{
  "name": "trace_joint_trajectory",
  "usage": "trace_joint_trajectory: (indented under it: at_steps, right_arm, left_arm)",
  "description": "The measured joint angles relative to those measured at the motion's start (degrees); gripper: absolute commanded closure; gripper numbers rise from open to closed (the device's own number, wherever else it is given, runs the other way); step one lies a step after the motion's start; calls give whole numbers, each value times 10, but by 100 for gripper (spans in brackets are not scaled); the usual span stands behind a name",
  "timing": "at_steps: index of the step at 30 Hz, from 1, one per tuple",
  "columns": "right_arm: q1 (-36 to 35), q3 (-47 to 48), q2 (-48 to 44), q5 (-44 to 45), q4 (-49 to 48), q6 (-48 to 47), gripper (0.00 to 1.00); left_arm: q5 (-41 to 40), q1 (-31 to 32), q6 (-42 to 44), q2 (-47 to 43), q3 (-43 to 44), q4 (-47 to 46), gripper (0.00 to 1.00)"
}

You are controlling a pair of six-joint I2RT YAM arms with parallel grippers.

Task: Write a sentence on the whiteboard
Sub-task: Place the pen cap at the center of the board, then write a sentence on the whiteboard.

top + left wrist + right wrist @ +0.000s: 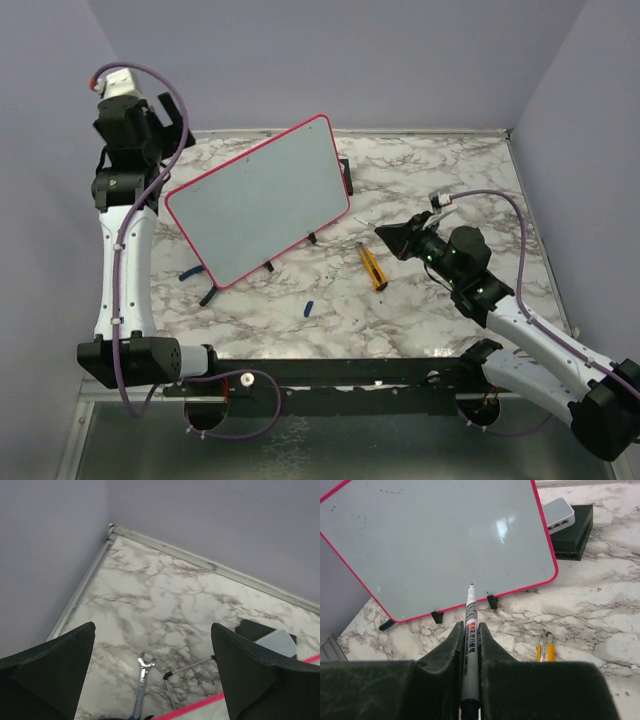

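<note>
The whiteboard, pale grey with a red-pink frame, stands tilted on small black feet at the middle left. It also shows in the right wrist view. No blue words show on it, only faint smudges. My right gripper is shut on an uncapped grey marker. The marker's tip points at the board's lower edge, short of it. In the top view this gripper is right of the board. My left gripper is open and empty, raised behind the board's left corner. The board's red edge shows below it.
A yellow utility knife lies right of the board's feet and shows in the right wrist view. A blue cap lies in front. A wrench lies behind the board. A grey block sits on a black tray.
</note>
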State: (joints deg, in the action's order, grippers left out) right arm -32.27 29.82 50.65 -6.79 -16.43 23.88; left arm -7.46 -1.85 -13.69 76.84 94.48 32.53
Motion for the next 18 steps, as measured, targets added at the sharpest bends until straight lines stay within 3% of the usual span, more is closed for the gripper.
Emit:
trace_joint_trajectory:
  at_steps: [6, 14, 18]
  right_arm:
    - [-30, 14, 26, -8, -38, -6, 99]
    - [-115, 50, 101, -6, -134, -20, 99]
    - [-170, 87, 160, 2, -166, -36, 99]
  left_arm:
    - [-1, -117, -33, -70, -105, 0, 1]
    - [-27, -157, -60, -171, -223, -41, 1]
    - [-36, -162, -67, -180, -275, -44, 1]
